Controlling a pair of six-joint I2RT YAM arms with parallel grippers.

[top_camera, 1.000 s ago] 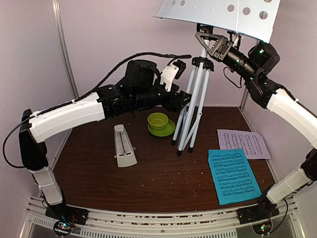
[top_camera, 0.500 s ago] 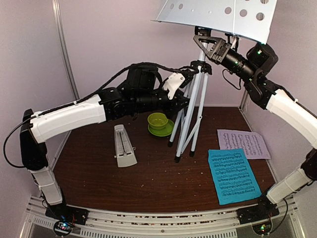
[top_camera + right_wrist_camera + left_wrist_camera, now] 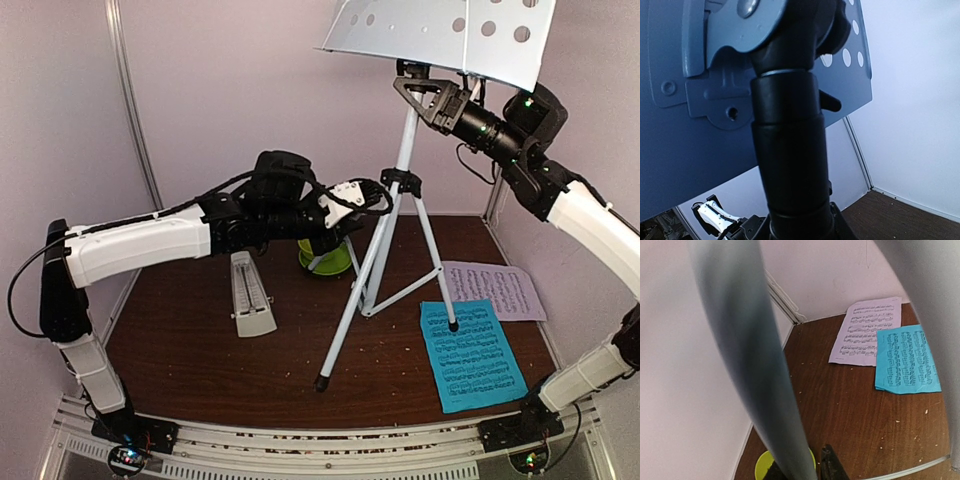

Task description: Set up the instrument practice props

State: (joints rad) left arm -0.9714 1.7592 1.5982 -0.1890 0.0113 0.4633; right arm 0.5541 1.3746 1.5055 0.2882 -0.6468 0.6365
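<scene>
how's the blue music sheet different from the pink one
The blue music sheet is bright turquoise; the pink music sheet is pale. On the table, the blue lies nearer the front edge, the pink farther back. Where they meet, the blue overlaps the pink. A tripod foot appears to hang in front of the blue, none in front of the pink. Both lie flat, print up.

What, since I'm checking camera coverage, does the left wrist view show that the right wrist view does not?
Only the left wrist view shows the pink sheet, the blue sheet beside it, the rim of the lime bowl, and a blurred tripod leg crossing the frame close to the lens. Only the right wrist view shows the back of the perforated desk and the black post under it, very near. Both show the brown table and pale walls.
</scene>
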